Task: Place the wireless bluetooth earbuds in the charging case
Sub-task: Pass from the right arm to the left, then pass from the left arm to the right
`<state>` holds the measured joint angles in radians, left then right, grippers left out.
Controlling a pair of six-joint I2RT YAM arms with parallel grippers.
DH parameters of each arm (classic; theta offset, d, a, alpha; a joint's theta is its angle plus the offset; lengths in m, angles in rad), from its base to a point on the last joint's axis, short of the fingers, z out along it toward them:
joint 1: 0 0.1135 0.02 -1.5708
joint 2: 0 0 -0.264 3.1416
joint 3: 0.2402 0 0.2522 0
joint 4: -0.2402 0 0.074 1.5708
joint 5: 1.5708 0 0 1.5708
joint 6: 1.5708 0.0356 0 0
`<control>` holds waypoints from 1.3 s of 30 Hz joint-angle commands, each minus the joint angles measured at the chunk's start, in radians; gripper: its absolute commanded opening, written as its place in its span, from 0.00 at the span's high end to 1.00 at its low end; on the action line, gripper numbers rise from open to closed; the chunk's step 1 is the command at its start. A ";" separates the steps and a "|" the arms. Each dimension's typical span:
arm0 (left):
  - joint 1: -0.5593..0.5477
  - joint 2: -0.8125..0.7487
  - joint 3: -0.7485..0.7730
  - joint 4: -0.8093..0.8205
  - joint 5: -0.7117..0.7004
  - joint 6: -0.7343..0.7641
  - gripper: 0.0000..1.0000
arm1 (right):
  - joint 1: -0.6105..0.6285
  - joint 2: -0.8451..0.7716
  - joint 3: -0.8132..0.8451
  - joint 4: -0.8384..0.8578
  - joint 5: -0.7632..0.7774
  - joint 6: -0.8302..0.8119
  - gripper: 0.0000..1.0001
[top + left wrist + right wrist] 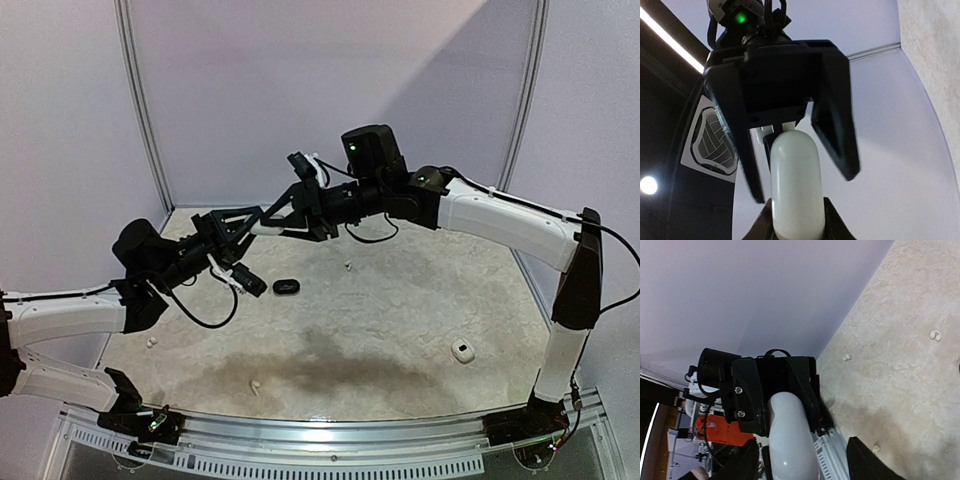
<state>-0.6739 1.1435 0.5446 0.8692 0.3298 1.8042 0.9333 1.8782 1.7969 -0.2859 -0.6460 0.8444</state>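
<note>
Glossy white plastic, rounded like a pebble: a white case [266,229] hangs in mid-air between the two black tools, which meet tip to tip above the table [400,300]. The left gripper [782,420] is clamped on one end of it, its matte black fingers [832,225] pressed against the smooth curved shell on both sides. The right gripper [802,182] faces it from the other end. Its flat, angular jaws stand apart, flanking the free tip of the case with a gap on each side, so they do not grip it.

The table is a pale, mottled, stone-like surface with a darker shadow towards the arm bases. The earbuds lie down there, well below and apart from both tools. One white earbud [347,266] sits under the right gripper's wrist, a second white earbud [152,342] lies beneath the left forearm, and a third white earbud [254,385] rests nearer the bases, on the shadow's edge. Each is a tiny bean-like speck, too small to show detail.

A black case [287,286], oval and dull, lies on the table almost straight under the meeting fingertips. A second white case [461,350] sits below the right arm's forearm; whether it is open or closed I cannot tell.
</note>
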 commanded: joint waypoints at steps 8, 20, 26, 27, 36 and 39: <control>-0.012 -0.133 0.389 -1.364 0.059 -0.749 1.00 | -0.012 -0.246 -0.162 -0.094 0.357 -0.378 0.23; 0.000 -0.020 0.549 -1.615 0.464 -1.284 1.00 | 0.194 -0.331 -0.363 0.074 0.352 -1.033 0.22; 0.002 -0.026 0.542 -1.607 0.454 -1.302 1.00 | 0.216 -0.248 -0.312 0.055 0.317 -1.052 0.33; 0.002 -0.027 0.539 -1.601 0.454 -1.306 1.00 | 0.218 -0.228 -0.300 0.048 0.325 -1.047 0.34; 0.003 -0.029 0.534 -1.586 0.450 -1.317 1.00 | 0.219 -0.150 -0.242 0.029 0.311 -1.005 0.69; 0.003 -0.030 0.535 -1.578 0.444 -1.322 1.00 | 0.220 -0.148 -0.230 -0.009 0.306 -1.008 0.78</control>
<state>-0.6716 1.1221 1.0729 -0.7189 0.7536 0.4992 1.1503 1.7123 1.5295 -0.2508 -0.3347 -0.1608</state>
